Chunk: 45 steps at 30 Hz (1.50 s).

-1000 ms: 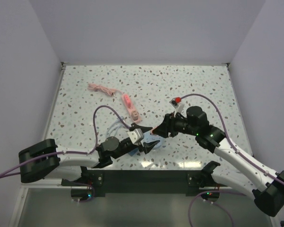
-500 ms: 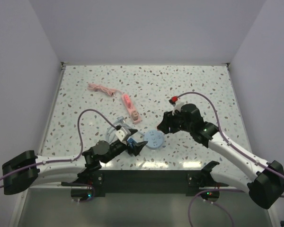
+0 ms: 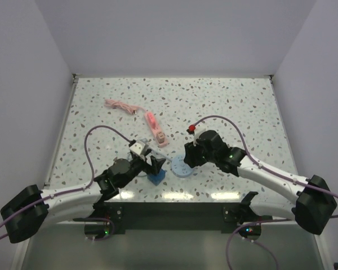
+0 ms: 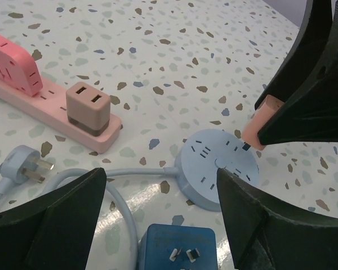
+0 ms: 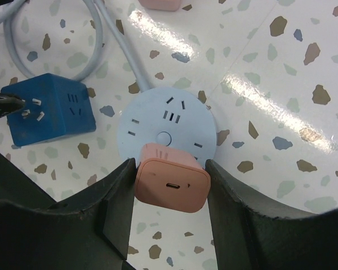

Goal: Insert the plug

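My right gripper (image 5: 170, 169) is shut on the pink plug (image 5: 172, 183), one finger on each side. It holds the plug over the right edge of the round light-blue socket (image 5: 158, 121). In the left wrist view the pink plug (image 4: 258, 126) has its prongs down at the round socket's (image 4: 217, 174) face; whether they are in a slot I cannot tell. My left gripper (image 4: 160, 185) is open, its fingers wide apart above a blue cube adapter (image 4: 177, 247) lying prongs-up on the table. From above, the right gripper (image 3: 188, 156) meets the socket (image 3: 182, 166).
A pink power strip (image 3: 156, 129) with a brown adapter (image 4: 87, 107) plugged in lies behind the socket, its pink cable (image 3: 121, 106) at the far left. The socket's pale blue cord loops left to a three-pin plug (image 4: 22, 166). The blue cube (image 3: 156, 178) sits left of the socket.
My left gripper has opened and let go of the blue cube, which now rests on the table. My right gripper has carried the pink plug down onto the round socket.
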Each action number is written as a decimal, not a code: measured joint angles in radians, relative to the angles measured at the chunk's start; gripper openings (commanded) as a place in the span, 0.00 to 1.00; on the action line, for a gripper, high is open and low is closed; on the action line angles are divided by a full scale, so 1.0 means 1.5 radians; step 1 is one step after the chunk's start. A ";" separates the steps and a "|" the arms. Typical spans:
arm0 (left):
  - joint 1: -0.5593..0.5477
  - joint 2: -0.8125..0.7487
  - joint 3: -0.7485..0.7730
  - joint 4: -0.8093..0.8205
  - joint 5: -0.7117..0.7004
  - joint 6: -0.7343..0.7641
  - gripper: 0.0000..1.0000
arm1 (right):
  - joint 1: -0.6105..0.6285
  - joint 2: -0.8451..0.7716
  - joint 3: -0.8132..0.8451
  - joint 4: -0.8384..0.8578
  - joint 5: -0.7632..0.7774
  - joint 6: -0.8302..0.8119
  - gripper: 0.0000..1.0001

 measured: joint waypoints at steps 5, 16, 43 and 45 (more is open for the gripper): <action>0.006 -0.006 0.000 -0.014 0.002 -0.008 0.85 | 0.008 0.005 -0.007 0.006 0.015 0.001 0.00; 0.009 0.010 0.000 -0.017 0.008 -0.010 0.86 | 0.061 0.026 -0.039 0.020 0.048 0.013 0.00; 0.010 0.012 0.000 -0.017 0.010 -0.012 0.86 | 0.090 0.060 -0.037 0.064 0.070 0.020 0.00; 0.010 0.012 0.000 -0.017 0.010 -0.012 0.86 | 0.095 0.060 -0.037 0.055 0.076 0.022 0.00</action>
